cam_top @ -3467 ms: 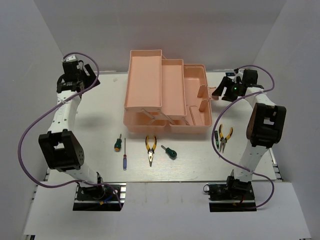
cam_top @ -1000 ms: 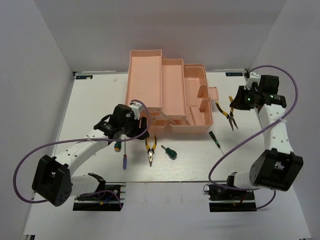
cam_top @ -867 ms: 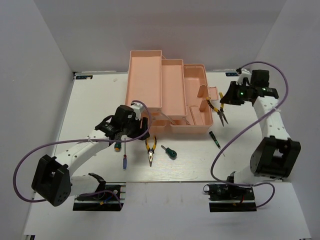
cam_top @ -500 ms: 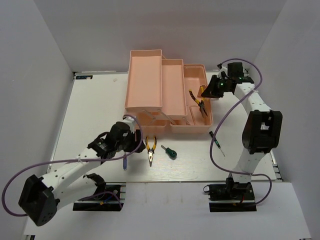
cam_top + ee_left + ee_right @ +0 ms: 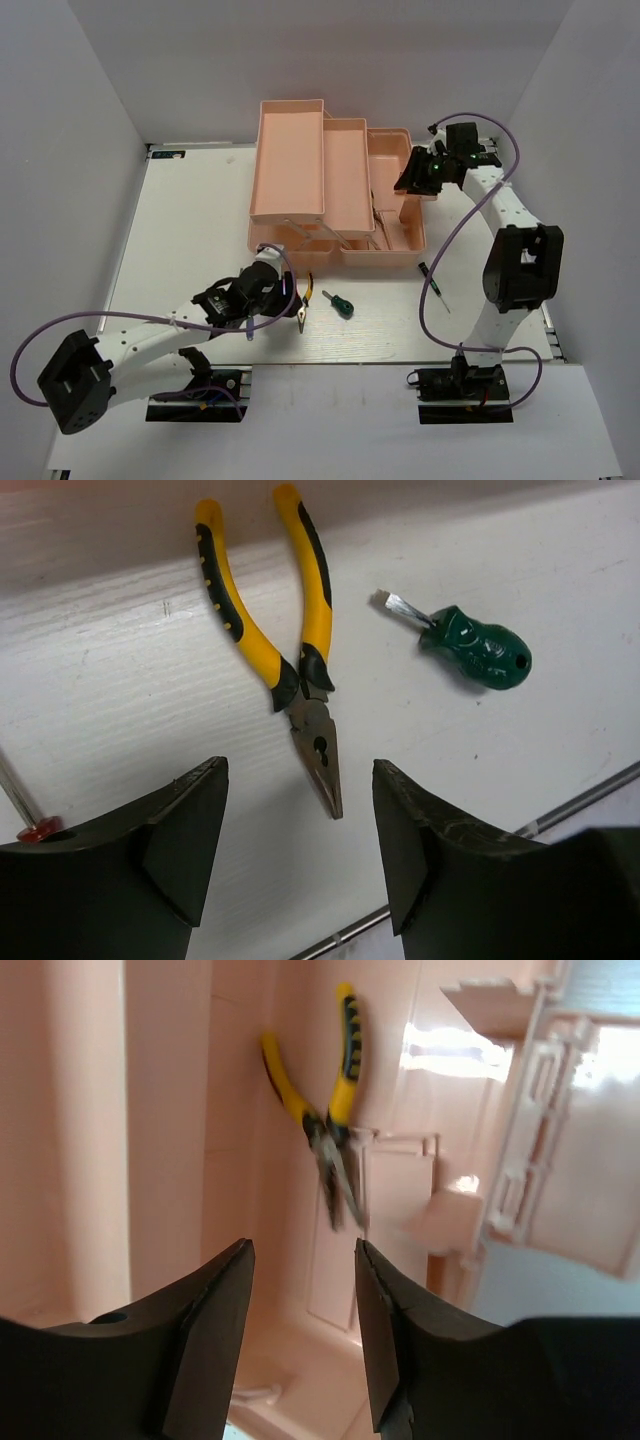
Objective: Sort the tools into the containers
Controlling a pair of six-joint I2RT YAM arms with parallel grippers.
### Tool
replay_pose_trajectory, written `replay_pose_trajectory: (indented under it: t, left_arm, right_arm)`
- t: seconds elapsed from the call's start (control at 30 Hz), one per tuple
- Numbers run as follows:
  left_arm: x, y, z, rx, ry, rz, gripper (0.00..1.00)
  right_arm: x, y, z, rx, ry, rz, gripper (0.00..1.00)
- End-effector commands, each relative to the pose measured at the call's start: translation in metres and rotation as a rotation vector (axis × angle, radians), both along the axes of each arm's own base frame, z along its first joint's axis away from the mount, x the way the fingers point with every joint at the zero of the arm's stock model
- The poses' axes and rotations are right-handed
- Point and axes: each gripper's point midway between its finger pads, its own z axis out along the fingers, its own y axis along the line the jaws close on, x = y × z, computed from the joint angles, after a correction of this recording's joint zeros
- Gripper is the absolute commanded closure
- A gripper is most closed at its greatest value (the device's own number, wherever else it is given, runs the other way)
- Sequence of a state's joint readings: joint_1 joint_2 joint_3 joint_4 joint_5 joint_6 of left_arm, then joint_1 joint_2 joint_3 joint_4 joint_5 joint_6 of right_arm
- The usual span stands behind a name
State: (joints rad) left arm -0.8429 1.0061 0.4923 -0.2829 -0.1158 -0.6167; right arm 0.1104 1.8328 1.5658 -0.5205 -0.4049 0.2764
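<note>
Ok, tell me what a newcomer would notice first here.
The open salmon-pink toolbox at the far middle of the table stands out first. One yellow-handled pliers is inside it, ahead of the open right end effector. The open left end effector hovers over a second pair on the table.

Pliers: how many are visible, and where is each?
2. The first pliers lie on the table beside the stubby green screwdriver, under the left end effector; the second pliers are inside the pink toolbox. No others show.

We see a glossy pink plastic toolbox (image 5: 290, 150), a matt white grained table (image 5: 110, 690), and pliers (image 5: 300, 675) with dull metal tips.
</note>
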Motion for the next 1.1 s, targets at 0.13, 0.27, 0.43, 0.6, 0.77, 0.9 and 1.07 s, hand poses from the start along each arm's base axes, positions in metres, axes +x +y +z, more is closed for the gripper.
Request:
replay_pose_trajectory:
  t: [0.13, 0.27, 0.43, 0.6, 0.77, 0.9, 1.07]
  left_arm:
    - [0.022, 0.011, -0.013, 0.078, -0.068, 0.211, 0.30]
    - [0.030, 0.011, -0.020, 0.109, -0.087, 0.326, 0.36]
    - [0.036, -0.003, -0.016, 0.090, -0.128, 0.339, 0.38]
    - [0.033, -0.017, -0.009, 0.084, -0.149, 0.311, 0.38]
    - [0.036, -0.018, 0.001, 0.049, -0.189, 0.341, 0.39]
    - [0.038, -0.018, -0.002, 0.069, -0.220, 0.356, 0.42]
    - [0.045, -0.023, -0.017, 0.123, -0.238, 0.373, 0.47]
  right_arm:
    - [-0.029, -0.020, 0.026, -0.050, -0.122, -0.016, 0.49]
    - [-0.045, -0.028, 0.013, -0.056, -0.101, -0.018, 0.49]
    - [-0.054, -0.032, 0.008, -0.043, -0.097, -0.013, 0.49]
    - [-0.060, -0.036, -0.006, -0.032, -0.068, -0.016, 0.49]
    - [-0.064, -0.039, -0.013, -0.018, -0.046, -0.019, 0.49]
    - [-0.068, -0.042, -0.013, -0.008, -0.046, -0.022, 0.49]
    - [-0.073, -0.050, -0.013, 0.005, -0.046, -0.036, 0.49]
